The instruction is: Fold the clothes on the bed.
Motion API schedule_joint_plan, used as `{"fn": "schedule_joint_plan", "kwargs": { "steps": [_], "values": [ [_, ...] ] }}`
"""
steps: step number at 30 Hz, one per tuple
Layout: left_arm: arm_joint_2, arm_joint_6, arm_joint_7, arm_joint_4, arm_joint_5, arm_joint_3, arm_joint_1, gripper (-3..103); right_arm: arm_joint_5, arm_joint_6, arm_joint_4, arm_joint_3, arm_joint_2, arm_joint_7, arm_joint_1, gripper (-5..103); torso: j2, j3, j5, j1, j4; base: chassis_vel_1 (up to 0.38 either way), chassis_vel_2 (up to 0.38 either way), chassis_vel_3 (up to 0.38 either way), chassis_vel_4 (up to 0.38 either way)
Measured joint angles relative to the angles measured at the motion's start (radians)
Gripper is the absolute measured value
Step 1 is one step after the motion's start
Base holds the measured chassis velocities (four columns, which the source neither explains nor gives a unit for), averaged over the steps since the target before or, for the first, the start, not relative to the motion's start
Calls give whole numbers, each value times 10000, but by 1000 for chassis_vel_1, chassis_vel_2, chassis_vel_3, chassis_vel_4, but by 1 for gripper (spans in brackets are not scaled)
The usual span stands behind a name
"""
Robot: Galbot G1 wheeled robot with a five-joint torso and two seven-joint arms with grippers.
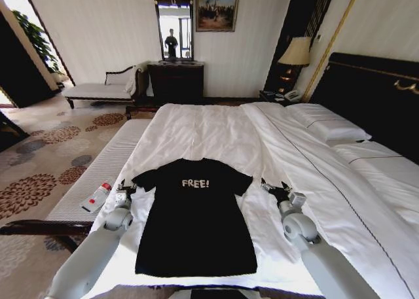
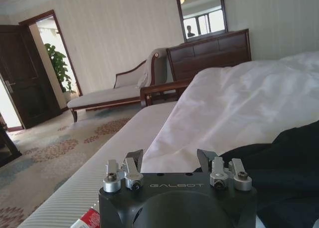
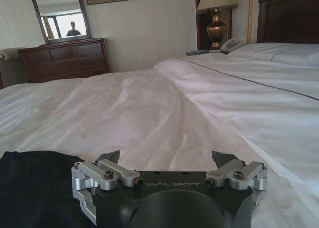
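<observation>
The clothes, a black T-shirt (image 1: 195, 220) with white "FREE!" on the chest, lie spread flat, front up, near the foot of the bed (image 1: 216, 125). My left gripper (image 1: 124, 193) moves low by the shirt's left sleeve, open, with nothing between its fingers. From the left wrist view its gripper (image 2: 170, 159) is at the edge of the dark cloth (image 2: 281, 160). By the right sleeve, slightly apart from it, my right gripper (image 1: 273, 189) is open. The right wrist view has that gripper (image 3: 165, 158) over white duvet, with the shirt (image 3: 35, 185) off to one side.
A narrow white padded bench (image 1: 111, 161) runs along the bed's left side with a red-and-white bottle (image 1: 97, 196) on it. Pillows (image 1: 327, 125) and a dark headboard (image 1: 373, 96) stand at the right. A chaise longue (image 1: 105, 88) and dresser (image 1: 175, 82) line the far wall.
</observation>
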Motion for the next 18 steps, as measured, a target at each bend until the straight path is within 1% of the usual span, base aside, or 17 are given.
{"fn": "schedule_joint_plan", "kwargs": {
  "steps": [1,2,3,5,6,7,9,10,11,12,13,14,16,17,18],
  "values": [
    [24,-63,43,-481,-85,-272,449,72,262,-6,-62,36,-13,-106,11,100,0,0,0,-1,-1,0,0,0,0],
    [12,-114,124,-923,-190,-543,943,72,475,-9,-139,41,-18,-272,49,100,0,-1,2,-1,-3,0,0,0,0],
    [12,-114,124,-923,-190,-543,943,72,475,-9,-139,41,-18,-272,49,100,0,-1,2,-1,-3,0,0,0,0],
    [-120,-259,331,-1898,-325,-1040,2098,84,879,14,-401,20,-30,-735,166,100,0,0,-3,-2,11,0,0,0,0],
    [-188,-337,429,-2253,-331,-1196,2524,89,1023,42,-518,-8,-34,-927,229,100,0,-1,0,-1,10,0,0,0,0],
    [-188,-337,429,-2253,-331,-1196,2524,89,1023,42,-518,-8,-34,-927,229,100,0,-1,0,-1,10,0,0,0,0],
    [-352,-450,587,-2867,-334,-1496,3263,97,1501,60,-852,-124,-66,-1364,488,100,1,-1,0,-2,6,0,0,0,0],
    [-421,-487,656,-3107,-337,-1577,3510,97,1761,56,-1022,-179,-84,-1542,637,100,1,-1,0,-2,7,0,0,0,0],
    [-421,-487,656,-3107,-337,-1577,3510,97,1761,56,-1022,-179,-84,-1542,637,100,1,-1,0,-2,7,0,0,0,0],
    [-532,-529,769,-3497,-382,-1641,3848,100,2250,24,-1386,-223,-92,-1738,888,100,1,-1,3,-2,7,0,0,0,0],
    [-621,-575,875,-3678,-417,-1703,4079,100,2613,-21,-1802,-290,-88,-1836,1183,100,1,-1,1,-1,-7,0,0,0,0],
    [-724,-648,980,-3791,-417,-1784,4277,100,2840,-64,-2121,-374,-73,-1897,1431,100,0,0,-2,-1,-6,0,0,0,0],
    [-923,-767,1134,-3992,-395,-2001,4711,100,3196,-147,-2685,-552,-29,-2053,1870,100,0,1,2,-1,4,0,0,0,0],
    [-923,-767,1134,-3992,-395,-2001,4711,100,3196,-147,-2685,-552,-29,-2053,1870,100,0,1,2,-1,4,0,0,0,0],
    [-1037,-806,1216,-4129,-393,-2125,4964,100,3398,-190,-2956,-649,-11,-2154,2097,100,0,1,3,-1,9,0,0,0,0]
  ]
}}
